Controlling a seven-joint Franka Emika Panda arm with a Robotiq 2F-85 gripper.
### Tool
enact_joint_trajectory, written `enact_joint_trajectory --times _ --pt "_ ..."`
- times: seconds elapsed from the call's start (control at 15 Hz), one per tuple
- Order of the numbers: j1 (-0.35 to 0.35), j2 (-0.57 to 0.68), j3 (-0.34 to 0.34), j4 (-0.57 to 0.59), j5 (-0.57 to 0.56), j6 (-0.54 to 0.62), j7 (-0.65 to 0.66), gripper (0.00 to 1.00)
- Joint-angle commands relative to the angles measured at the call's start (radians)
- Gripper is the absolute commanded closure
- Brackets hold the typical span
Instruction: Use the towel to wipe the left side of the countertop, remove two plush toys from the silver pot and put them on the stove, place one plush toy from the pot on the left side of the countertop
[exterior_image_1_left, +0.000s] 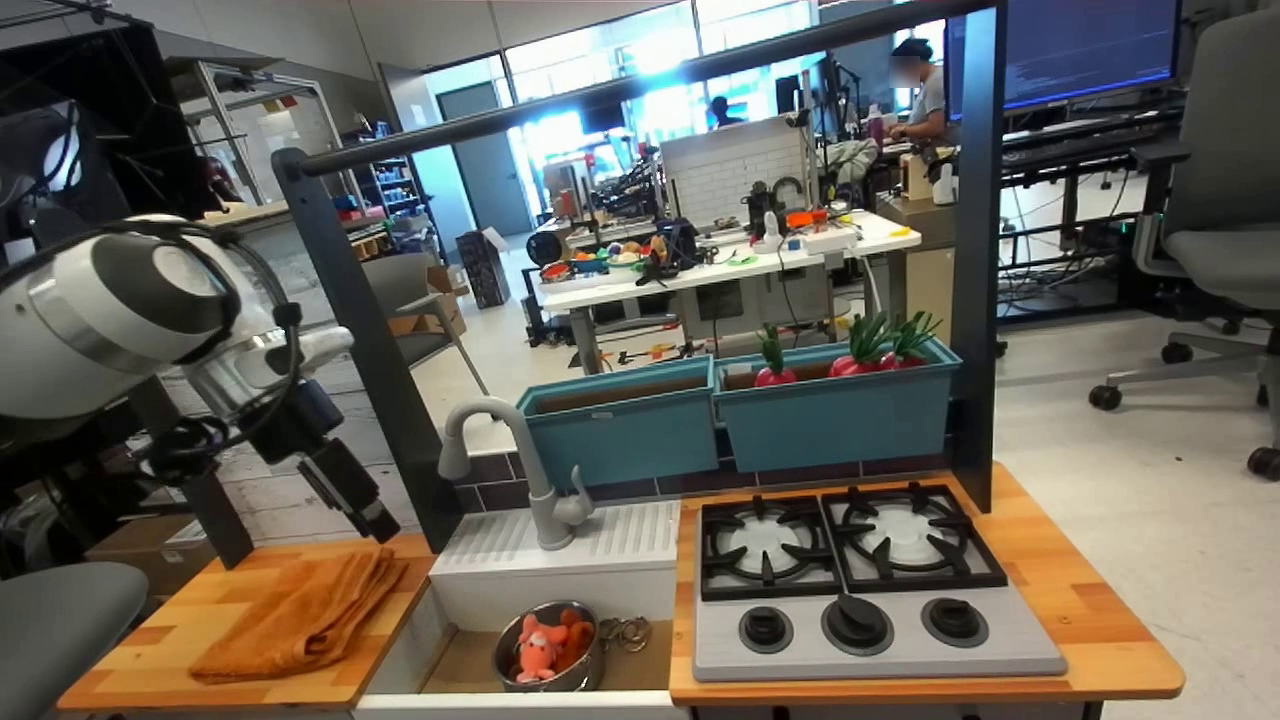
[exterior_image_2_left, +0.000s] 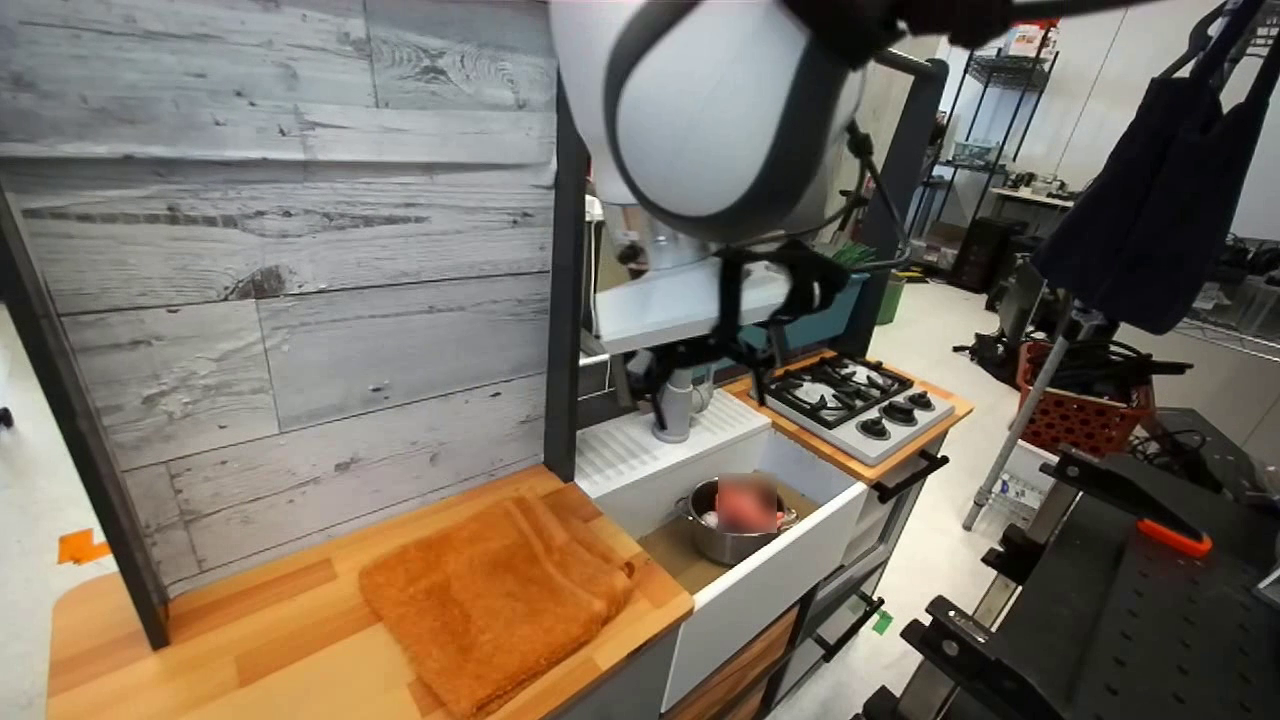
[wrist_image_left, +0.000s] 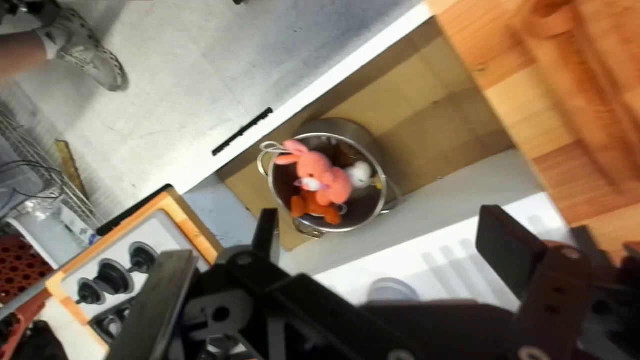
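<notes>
While a white robot arm (exterior_image_1_left: 60, 330) leans in over a compact kitchen unit (exterior_image_2_left: 745, 655), its gripper (wrist_image_left: 384, 227) hangs in mid-air with the jaws spread wide, well apart from the silver pot (exterior_image_2_left: 725, 550) below. The pot stands upright on the brown bottom of a white sink (exterior_image_2_left: 780, 575). Inside, seen in the wrist view, a pink plush rabbit (wrist_image_left: 327, 180) lies partly over an orange-brown plush toy (wrist_image_left: 311, 203), next to a white, rounded form (wrist_image_left: 360, 174) with a bit of yellow at its edge; dark brown shows just beside it, though whether that belongs to the same toy cannot be told. Folded and flat, the orange towel (exterior_image_2_left: 490, 590) rests on the wooden countertop (exterior_image_2_left: 290, 670), on the section across the sink from the stove (exterior_image_1_left: 800, 665). The stove, silver-grey with black grates (exterior_image_1_left: 837, 560) and three black knobs (exterior_image_1_left: 857, 625), sits on the countertop's other section. A grey faucet (exterior_image_1_left: 550, 510) rises from the ridged drainboard (exterior_image_1_left: 630, 525) at the back of the sink, and two teal planters (exterior_image_1_left: 620, 440) line up behind it, red radish-like plants (exterior_image_1_left: 855, 365) with green tops standing in the one nearer the stove. In the background of an exterior view, a person (exterior_image_1_left: 925, 105) in a dark cap appears near a large monitor (exterior_image_1_left: 1075, 50); in the wrist view, a light-colored shoe (wrist_image_left: 95, 62) shows on the pale floor (wrist_image_left: 165, 110).
</notes>
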Motion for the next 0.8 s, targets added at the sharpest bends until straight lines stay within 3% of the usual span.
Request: enact_joint_trajectory --times 0.0,0.07,0.2,0.6,0.73 --pt "-0.114 0.077 0.003 0.017 -0.069 0.032 0.006 0.0" --pt "-0.096 0.022 0.024 -0.006 -0.067 0.0 0.018 0.0" --pt "-0.137 0.063 0.015 0.0 -0.07 0.025 0.009 0.0" --pt "-0.139 0.11 0.013 0.042 -0.091 -0.01 -0.027 0.0" --pt "-0.149 0.157 -0.008 0.059 -0.106 0.04 0.0 0.0"
